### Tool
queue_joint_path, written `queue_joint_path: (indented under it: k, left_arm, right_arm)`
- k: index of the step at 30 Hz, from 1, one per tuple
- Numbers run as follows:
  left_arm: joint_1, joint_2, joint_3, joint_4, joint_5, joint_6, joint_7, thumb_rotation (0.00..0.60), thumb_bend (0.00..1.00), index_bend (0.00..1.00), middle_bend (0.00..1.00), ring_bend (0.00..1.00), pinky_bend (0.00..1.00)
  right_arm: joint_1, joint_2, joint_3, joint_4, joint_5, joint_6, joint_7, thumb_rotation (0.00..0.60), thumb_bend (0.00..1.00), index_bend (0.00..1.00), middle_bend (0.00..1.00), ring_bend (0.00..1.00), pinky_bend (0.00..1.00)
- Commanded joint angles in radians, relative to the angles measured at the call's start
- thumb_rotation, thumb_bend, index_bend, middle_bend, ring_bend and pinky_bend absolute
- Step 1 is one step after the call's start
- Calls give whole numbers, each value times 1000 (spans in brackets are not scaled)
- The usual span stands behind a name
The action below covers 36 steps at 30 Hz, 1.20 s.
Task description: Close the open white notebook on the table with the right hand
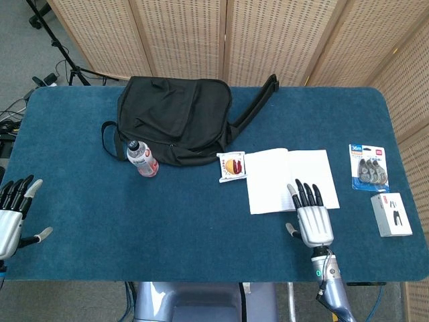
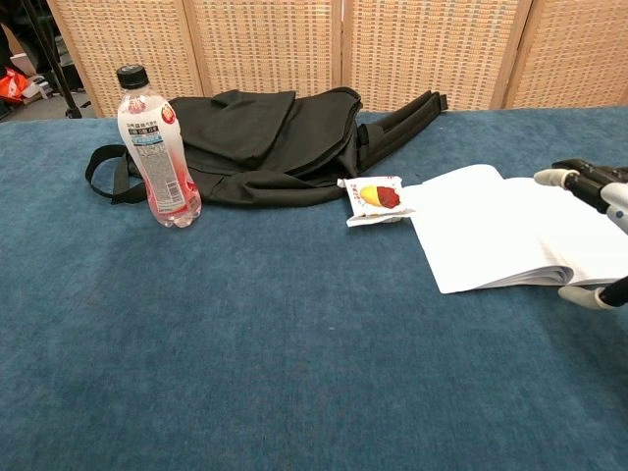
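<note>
The white notebook lies open and flat on the blue worktop, right of the centre of the head view, with both pages facing up. So the closing itself is not yet done.

The right robot hand is at the lower right of that view, spread wide and holding nothing. Its fingertips reach over the near edge of the right page. In the chest view this hand shows only partly at the right border, and I cannot tell if it touches the paper. The left robot hand is at the lower left edge, also wide and empty, well apart from the notebook.

In my judgement the task is at its beginning: what remains is to catch one side and fold it over the other.
</note>
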Motion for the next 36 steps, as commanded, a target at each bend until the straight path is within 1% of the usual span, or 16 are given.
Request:
queue_joint_path:
  k: [1, 20, 36]
  left_arm:
    - [0, 0, 0, 0, 0, -1, 0, 552, 57, 0, 0, 0, 0]
    - [-3, -1, 1, 3, -3, -8, -4, 552, 57, 0, 0, 0, 0]
    - [-5, -3, 2, 3, -7, -15, 0, 552, 57, 0, 0, 0, 0]
  right_arm:
    - [7, -7, 3, 7, 4, -7, 2, 600, 247, 6, 0, 0, 0]
    - [86, -60, 54, 74, 76, -79, -27, 600, 253, 6, 0, 0, 0]
    - [117, -80, 59, 146, 129, -114, 7, 600, 259, 6, 0, 0, 0]
